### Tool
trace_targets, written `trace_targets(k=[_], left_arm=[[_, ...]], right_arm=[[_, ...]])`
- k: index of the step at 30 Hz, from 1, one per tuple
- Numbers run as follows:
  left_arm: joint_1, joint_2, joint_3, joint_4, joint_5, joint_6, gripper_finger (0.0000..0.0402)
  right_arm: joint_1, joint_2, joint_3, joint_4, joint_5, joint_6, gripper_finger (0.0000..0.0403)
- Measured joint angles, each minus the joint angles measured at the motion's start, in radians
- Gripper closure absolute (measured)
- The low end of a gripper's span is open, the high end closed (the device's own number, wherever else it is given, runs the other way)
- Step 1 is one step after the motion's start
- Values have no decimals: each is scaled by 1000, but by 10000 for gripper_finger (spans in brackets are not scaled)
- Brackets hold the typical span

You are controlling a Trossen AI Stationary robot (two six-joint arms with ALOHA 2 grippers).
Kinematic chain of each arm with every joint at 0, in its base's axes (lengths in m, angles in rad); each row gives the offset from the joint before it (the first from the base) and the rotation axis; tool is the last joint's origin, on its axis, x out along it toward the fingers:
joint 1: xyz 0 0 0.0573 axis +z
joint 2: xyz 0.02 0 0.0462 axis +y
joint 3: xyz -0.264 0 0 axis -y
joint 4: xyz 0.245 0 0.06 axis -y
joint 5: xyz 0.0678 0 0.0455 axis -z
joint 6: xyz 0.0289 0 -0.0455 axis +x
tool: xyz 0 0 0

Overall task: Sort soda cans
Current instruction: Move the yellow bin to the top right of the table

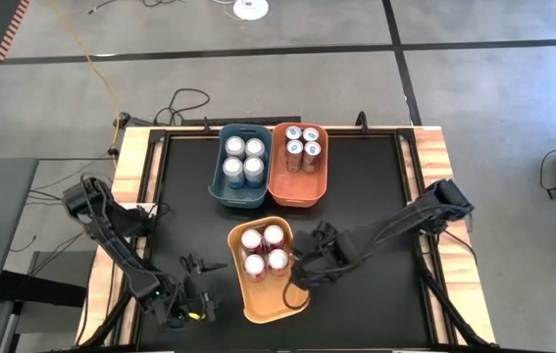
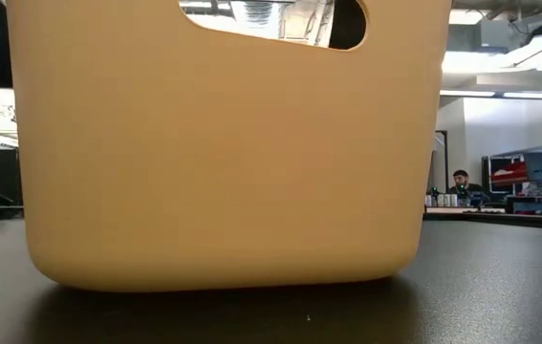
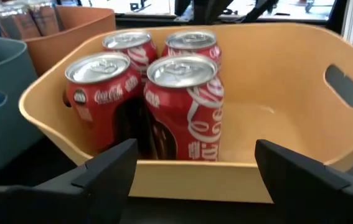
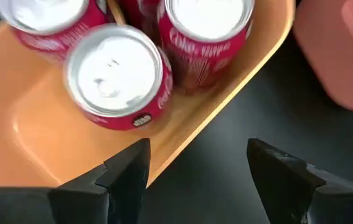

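Red cans (image 1: 264,249), four of them, stand together at the far end of the yellow bin (image 1: 270,294), straight ahead of the left gripper (image 3: 192,177) and just beside the right gripper (image 4: 195,168). Both grippers are spread wide and hold nothing. The blue cans (image 1: 243,158) fill the blue bin (image 1: 221,186) and the brownish cans (image 1: 301,143) sit in the orange bin (image 1: 297,186), well beyond both tools. Sorting looks finished; the next move seems to call for shifting the yellow bin.
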Motion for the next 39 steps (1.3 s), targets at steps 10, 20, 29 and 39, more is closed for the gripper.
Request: trace_targets(k=[10, 20, 29, 39], left_arm=[[-8, 13, 0, -13, 3, -30, 84], [-8, 13, 0, -14, 0, -30, 84], [-8, 13, 0, -14, -1, -27, 84], [-8, 13, 0, -18, -1, -28, 84]], right_arm=[[-68, 52, 0, -1, -93, 0, 185], [-91, 35, 2, -6, -148, -19, 390], [-106, 34, 2, -61, -165, -30, 388], [-68, -9, -3, -160, -167, 45, 397]])
